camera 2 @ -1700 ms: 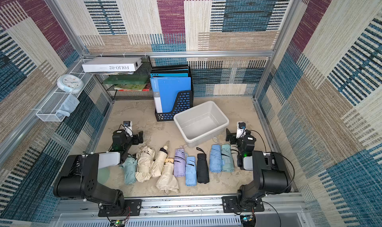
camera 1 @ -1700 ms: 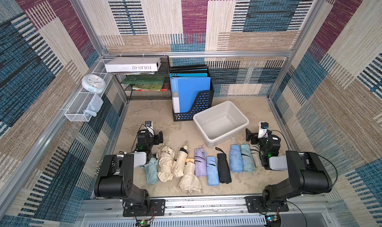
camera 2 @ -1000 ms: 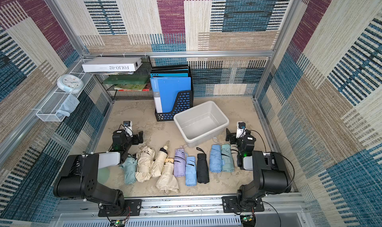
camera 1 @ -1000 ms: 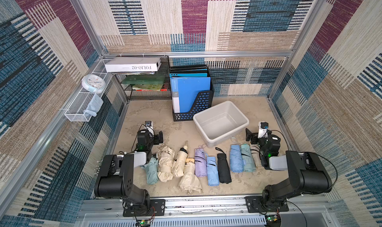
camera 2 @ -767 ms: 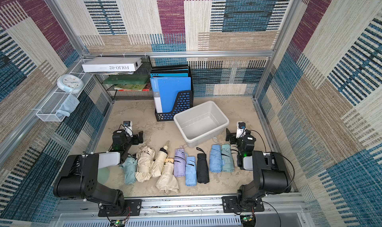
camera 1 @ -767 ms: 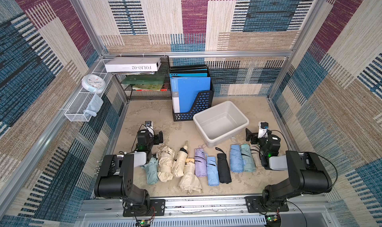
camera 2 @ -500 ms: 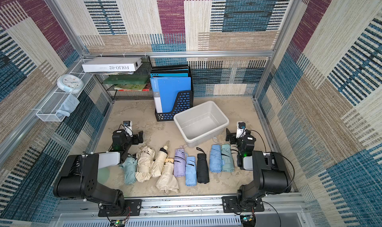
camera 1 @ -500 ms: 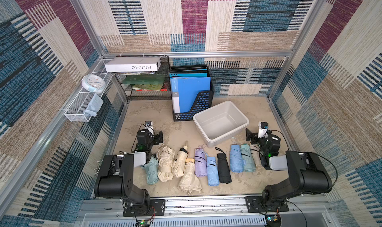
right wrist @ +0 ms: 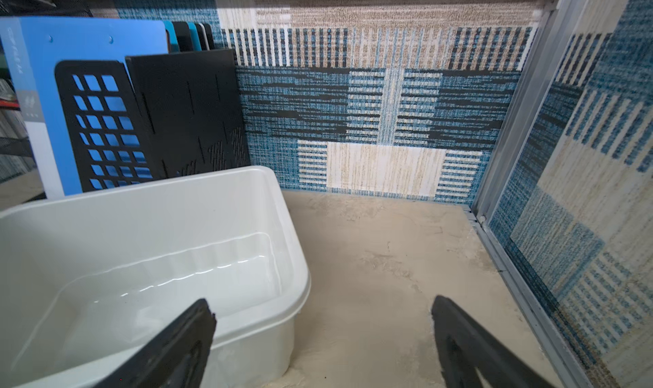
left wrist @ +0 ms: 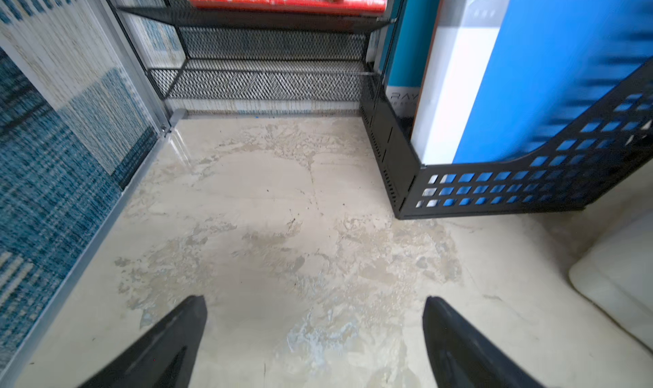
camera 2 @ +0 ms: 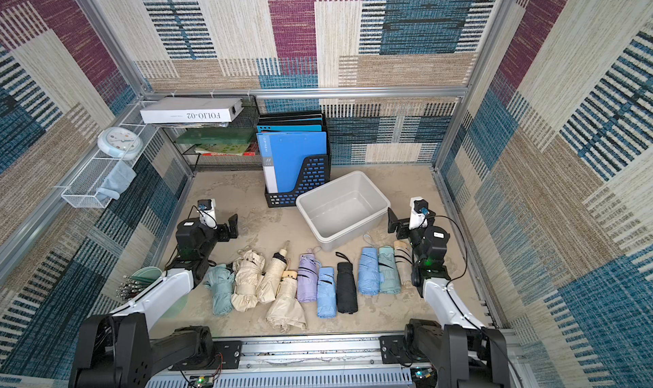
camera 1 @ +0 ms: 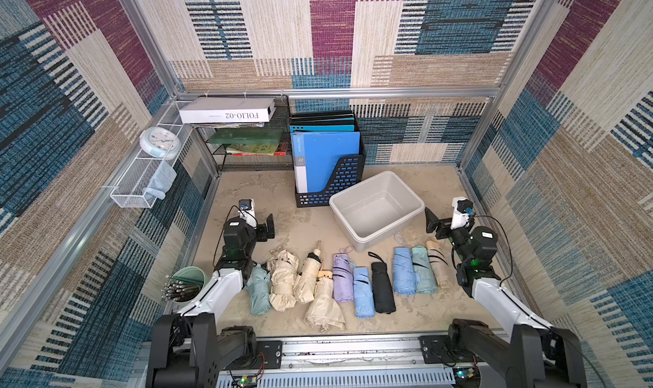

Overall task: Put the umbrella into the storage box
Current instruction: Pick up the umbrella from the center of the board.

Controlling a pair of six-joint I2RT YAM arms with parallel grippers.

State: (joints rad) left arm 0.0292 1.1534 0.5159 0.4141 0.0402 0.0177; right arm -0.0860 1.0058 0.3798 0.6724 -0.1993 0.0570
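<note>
Pale grey and empty, the storage box (camera 1: 357,242) sits mid-table just behind a row of folded umbrellas (camera 1: 342,277) lying untouched along the table's front edge, as the left gripper (left wrist: 313,299) and right gripper (right wrist: 321,299) hover with fingers spread wide, holding nothing, the task apparently unstarted.

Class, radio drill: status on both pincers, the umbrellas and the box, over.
Left pincer open, empty; right pincer same. Storage box empty. Umbrellas in a row, none gripped. File holder close behind box.

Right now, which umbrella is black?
The black umbrella, the only dark one in the row; the rest are cream, lilac, light blue or pale green.
</note>
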